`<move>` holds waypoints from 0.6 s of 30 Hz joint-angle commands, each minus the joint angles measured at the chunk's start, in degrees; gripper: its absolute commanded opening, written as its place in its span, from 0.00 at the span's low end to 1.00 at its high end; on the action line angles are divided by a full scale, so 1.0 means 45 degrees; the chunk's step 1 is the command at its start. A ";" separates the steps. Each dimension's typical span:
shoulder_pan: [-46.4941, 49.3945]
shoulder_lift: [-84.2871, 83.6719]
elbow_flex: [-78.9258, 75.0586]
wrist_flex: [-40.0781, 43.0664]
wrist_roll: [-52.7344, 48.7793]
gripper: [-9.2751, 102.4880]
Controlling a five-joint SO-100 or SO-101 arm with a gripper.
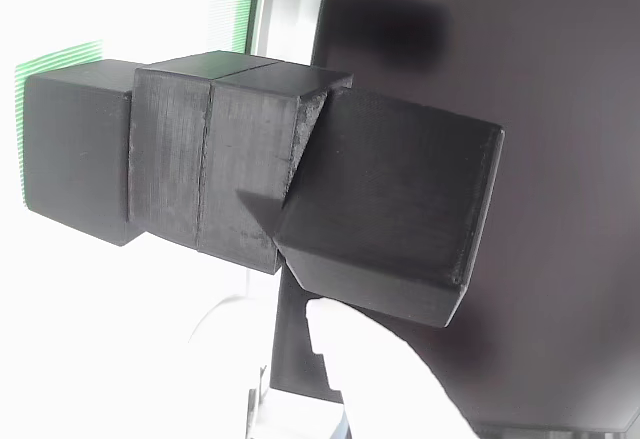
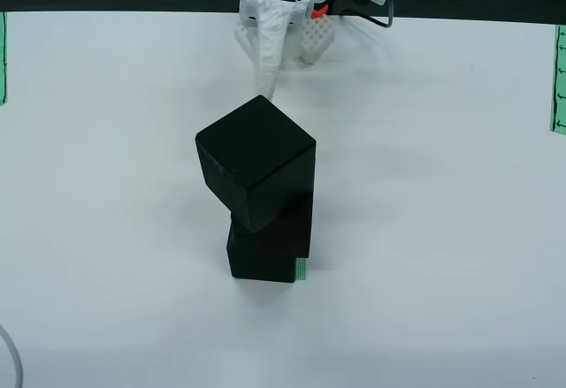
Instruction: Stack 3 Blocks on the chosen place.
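Observation:
A stack of black blocks [image 2: 265, 254] stands on the green-and-white striped patch [image 2: 303, 270], of which a thin edge shows at the stack's lower right. The top block [image 2: 256, 163] sits twisted and tilted on the ones below, overhanging them. In the wrist view the stack lies sideways: the lower blocks [image 1: 170, 164] at left, the twisted top block [image 1: 390, 209] nearest, and green stripes [image 1: 60, 59] behind. My white gripper [image 2: 265, 86] hangs just behind the top block's far corner, open and holding nothing. One white finger [image 1: 365, 364] shows under that block.
A big black screen panel [image 1: 560, 209] fills the right of the wrist view. Green strips with black marks lie at the table's right edge [image 2: 559, 79] and left edge [image 2: 2, 57]. A grey cable [image 2: 11, 357] curls at the lower left. White tabletop [image 2: 442, 229] surrounds the stack.

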State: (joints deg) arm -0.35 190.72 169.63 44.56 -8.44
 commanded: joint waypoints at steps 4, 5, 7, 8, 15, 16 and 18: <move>0.0000 0.1016 0.0840 0.0410 0.0937 0.09; 0.0039 0.1230 0.0977 0.0488 0.1250 0.09; -0.0078 0.1367 0.1152 0.0684 0.1582 0.09; -0.0117 0.1367 0.1230 0.0742 0.1758 0.09; 0.0059 0.1367 0.1836 0.0645 0.2461 0.09; 0.0059 0.1367 0.1973 0.0586 0.2461 0.10; 0.0059 0.1367 0.2305 0.0488 0.2461 0.10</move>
State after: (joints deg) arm -0.35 196.26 177.80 47.81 2.11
